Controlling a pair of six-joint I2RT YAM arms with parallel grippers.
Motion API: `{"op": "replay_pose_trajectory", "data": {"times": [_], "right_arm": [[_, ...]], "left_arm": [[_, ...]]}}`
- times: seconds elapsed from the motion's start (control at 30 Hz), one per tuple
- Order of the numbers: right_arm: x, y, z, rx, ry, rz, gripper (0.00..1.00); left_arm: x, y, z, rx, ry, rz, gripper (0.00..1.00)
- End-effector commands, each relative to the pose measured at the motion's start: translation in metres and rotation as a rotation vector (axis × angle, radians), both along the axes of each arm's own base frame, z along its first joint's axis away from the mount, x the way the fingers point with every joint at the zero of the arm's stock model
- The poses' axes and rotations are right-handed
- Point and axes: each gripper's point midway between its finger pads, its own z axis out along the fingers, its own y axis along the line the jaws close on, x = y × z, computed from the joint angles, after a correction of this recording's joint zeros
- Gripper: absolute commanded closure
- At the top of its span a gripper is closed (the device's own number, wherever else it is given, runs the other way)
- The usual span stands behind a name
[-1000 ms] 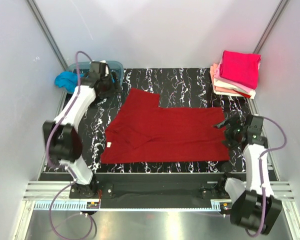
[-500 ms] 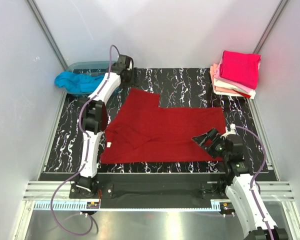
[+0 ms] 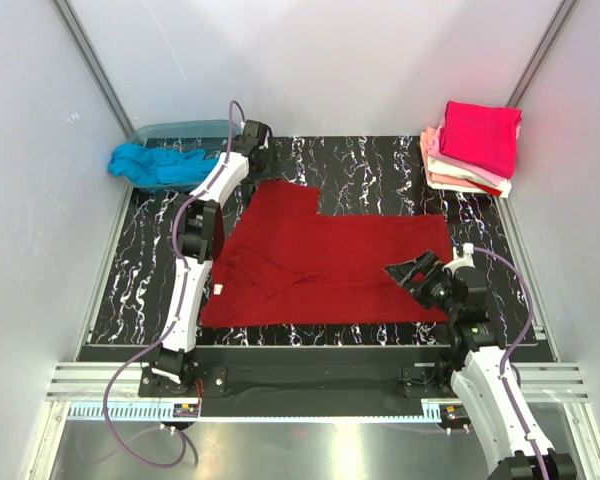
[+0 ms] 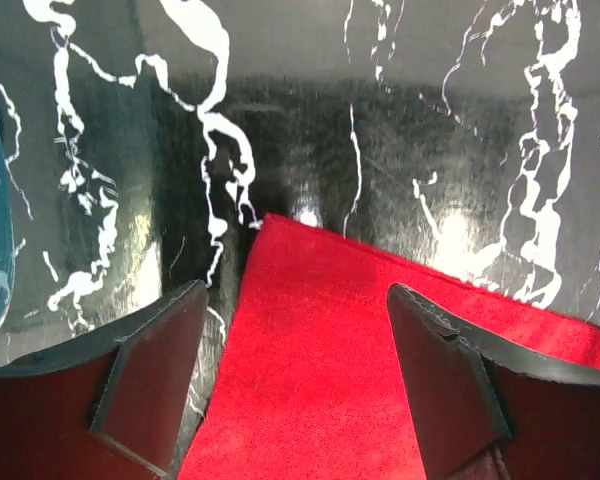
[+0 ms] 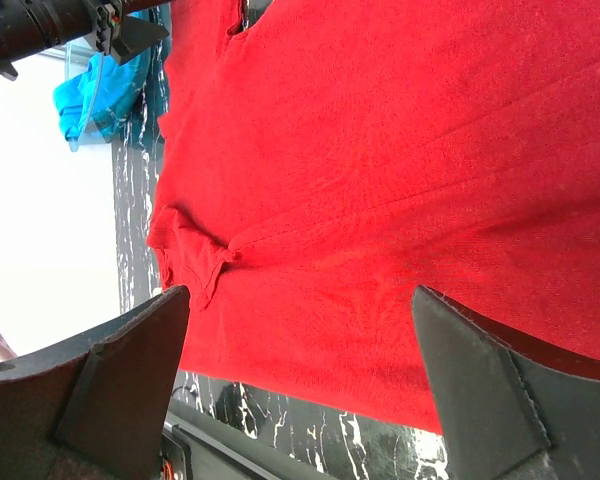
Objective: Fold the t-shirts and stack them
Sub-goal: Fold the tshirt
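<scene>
- The translucent tub (image 3: 185, 128) stands beyond the far-left corner of the dark red t-shirt (image 3: 330, 265); a turquoise t-shirt (image 3: 155, 163) hangs out over the tub's rim.
- The dark red t-shirt lies spread flat on the black marbled table (image 3: 380, 170).
- The folded stack (image 3: 472, 145), magenta on top, sits beyond its far-right corner.
- The left gripper (image 4: 295, 300) hangs over its far-left corner, jaws wide and empty.
- The right gripper (image 5: 300, 295) hovers above its right part, jaws wide and empty.
- White walls (image 3: 320, 60) enclose it all.
</scene>
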Motion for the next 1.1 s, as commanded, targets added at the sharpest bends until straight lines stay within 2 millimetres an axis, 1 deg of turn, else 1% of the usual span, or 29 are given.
{"op": "replay_pose_trajectory", "data": {"times": [0.0,0.1,0.17,0.23,0.27,0.3,0.4,0.5,0.6,0.8,0.9,0.93,0.97,1.0,1.07], "right_arm": [[0.004,0.003,0.006,0.013,-0.037,0.011,0.0],[0.006,0.004,0.004,0.016,-0.028,0.015,0.0],[0.007,0.004,0.003,0.015,-0.019,0.015,0.0],[0.008,0.005,0.001,0.015,-0.014,0.016,0.0],[0.009,0.005,0.001,0.017,-0.014,0.015,0.0],[0.009,0.005,0.002,0.017,-0.015,0.015,0.0],[0.009,0.004,0.001,0.018,-0.011,0.011,0.0],[0.009,0.004,0.0,0.019,-0.01,0.011,0.0],[0.009,0.004,-0.001,0.019,-0.004,0.011,0.0],[0.01,0.005,-0.002,0.019,0.0,0.012,0.0],[0.01,0.005,-0.003,0.02,0.006,0.01,0.0],[0.011,0.004,-0.002,0.02,0.003,0.008,0.0],[0.011,0.004,-0.003,0.019,0.007,0.009,0.0],[0.011,0.004,-0.003,0.018,0.009,0.007,0.0],[0.011,0.004,-0.003,0.017,0.012,0.006,0.0]], "left_arm": [[0.018,0.004,0.001,-0.005,-0.052,0.014,0.21],[0.02,0.002,0.001,-0.02,-0.048,0.008,0.23],[0.019,-0.001,-0.001,-0.03,-0.044,-0.003,0.3],[0.016,-0.004,-0.004,-0.044,-0.03,-0.013,0.35],[0.015,-0.004,-0.006,-0.044,-0.025,-0.012,0.36],[0.013,-0.009,-0.008,-0.069,-0.014,-0.024,0.37],[0.008,-0.015,-0.017,-0.071,0.011,-0.04,0.4],[0.007,-0.02,-0.016,-0.055,0.003,-0.051,0.45],[0.006,-0.021,-0.016,-0.058,0.003,-0.057,0.57],[0.005,-0.025,-0.018,-0.062,0.003,-0.083,0.65],[0.004,-0.025,-0.017,-0.064,0.005,-0.085,0.73],[0.005,-0.025,-0.016,-0.066,0.001,-0.083,0.85],[0.005,-0.025,-0.016,-0.066,-0.001,-0.081,0.91],[0.005,-0.026,-0.015,-0.068,0.0,-0.081,0.99],[0.006,-0.026,-0.01,-0.078,-0.016,-0.083,1.0]]}}
